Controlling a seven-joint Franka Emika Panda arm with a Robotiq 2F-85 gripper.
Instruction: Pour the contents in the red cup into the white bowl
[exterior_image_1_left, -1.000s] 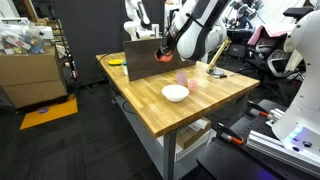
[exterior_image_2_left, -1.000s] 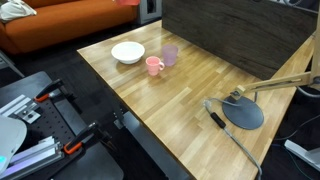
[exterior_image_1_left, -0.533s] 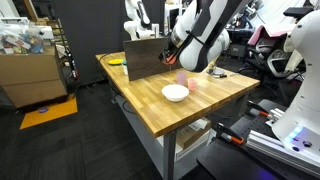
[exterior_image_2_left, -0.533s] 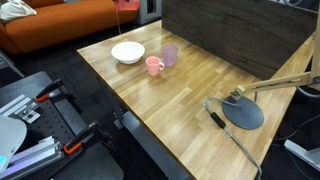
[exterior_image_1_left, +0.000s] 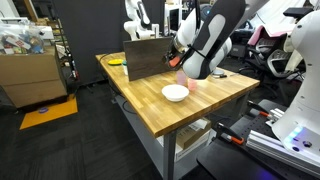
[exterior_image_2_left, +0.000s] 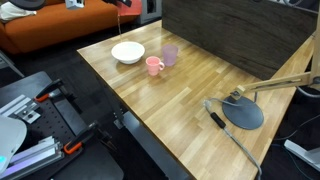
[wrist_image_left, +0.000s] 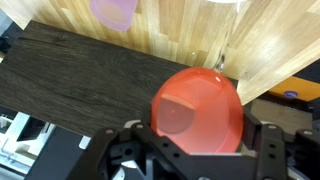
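Observation:
My gripper (wrist_image_left: 197, 142) is shut on the red cup (wrist_image_left: 198, 110), whose open mouth faces away from the wrist camera. In an exterior view the cup (exterior_image_2_left: 123, 3) hangs at the top edge, high above the white bowl (exterior_image_2_left: 127, 52). A thin streak hangs below the cup there; I cannot tell what it is. The bowl stands near the table's edge in both exterior views (exterior_image_1_left: 175, 93), and only its rim (wrist_image_left: 226, 2) shows in the wrist view. The arm hides most of the gripper (exterior_image_1_left: 180, 62) in an exterior view.
A pink cup (exterior_image_2_left: 154, 66) and a lilac translucent cup (exterior_image_2_left: 170, 54) stand next to the bowl. A tall dark wooden board (exterior_image_2_left: 235, 35) stands behind them. A desk lamp with a round grey base and a wooden arm stands further along the table. A flat yellow item (exterior_image_1_left: 117, 61) lies behind the board.
The arm has moved only slightly, carrying the red cup with it. The bowl and the other cups have not moved.

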